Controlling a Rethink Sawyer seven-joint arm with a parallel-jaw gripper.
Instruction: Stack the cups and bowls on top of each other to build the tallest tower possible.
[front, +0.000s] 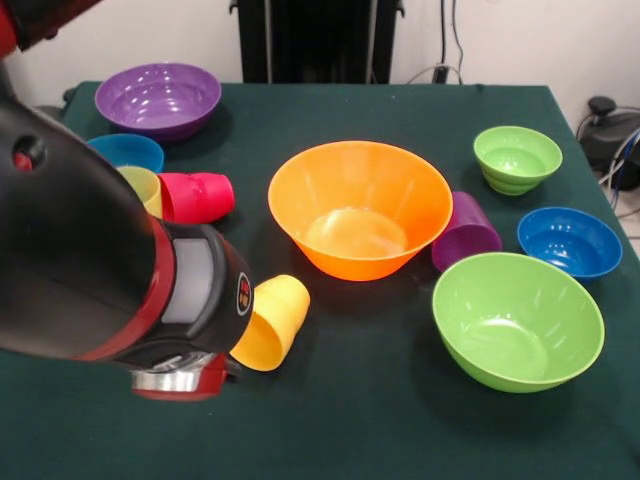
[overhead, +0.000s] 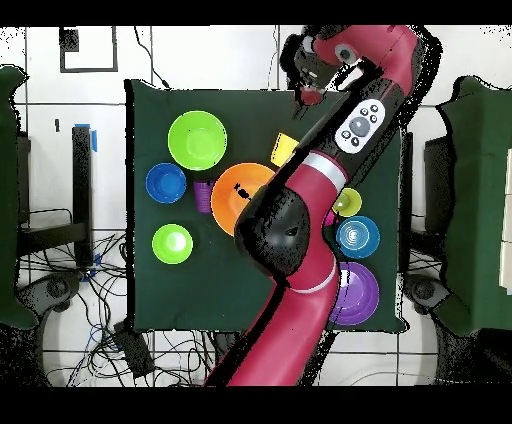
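The red and black arm (front: 90, 260) reaches low over the dark green bench (front: 380, 420), its wrist end beside the yellow-orange ribbed plastic cup (front: 272, 322), which lies on its side. Whether the jaws are apart or together cannot be told. The large glossy orange plastic bowl (front: 358, 205) stands upright mid-bench with nothing stacked in it, and the purple ribbed plastic cup (front: 465, 233) lies tipped against its side. The large lime green plastic bowl (front: 517, 320) sits nearby.
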